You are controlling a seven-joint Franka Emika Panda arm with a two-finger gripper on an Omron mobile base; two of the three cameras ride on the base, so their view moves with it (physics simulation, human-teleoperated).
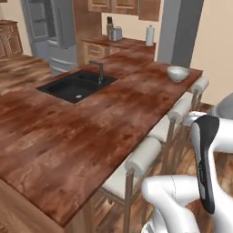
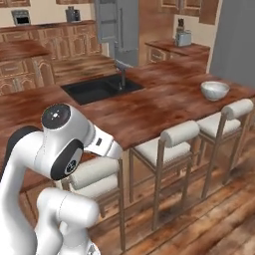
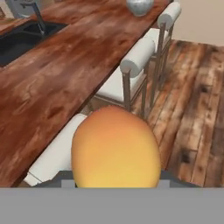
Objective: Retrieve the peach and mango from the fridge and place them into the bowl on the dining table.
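Observation:
In the hand view the mango [image 3: 114, 144], yellow-orange with a red blush on top, sits close to the camera, and my gripper [image 3: 114, 181] is shut on it. It hangs over a stool beside the dining table [image 1: 91, 123] [image 2: 164, 99] [image 3: 65, 65]. The pale bowl [image 1: 178, 73] [image 2: 214, 90] [image 3: 140, 6] stands at the far end of that table, well ahead of the mango. The grey fridge [image 1: 50, 27] [image 2: 117, 25] stands at the back of the kitchen with a door open. The peach is out of view.
White-cushioned stools [image 1: 141, 159] [image 2: 174, 139] [image 3: 131, 65] line the table's near edge. A black sink [image 1: 75, 85] [image 2: 102, 87] [image 3: 22, 37] with a tap is set into the table. Wooden floor [image 3: 197, 100] lies to the right of the stools.

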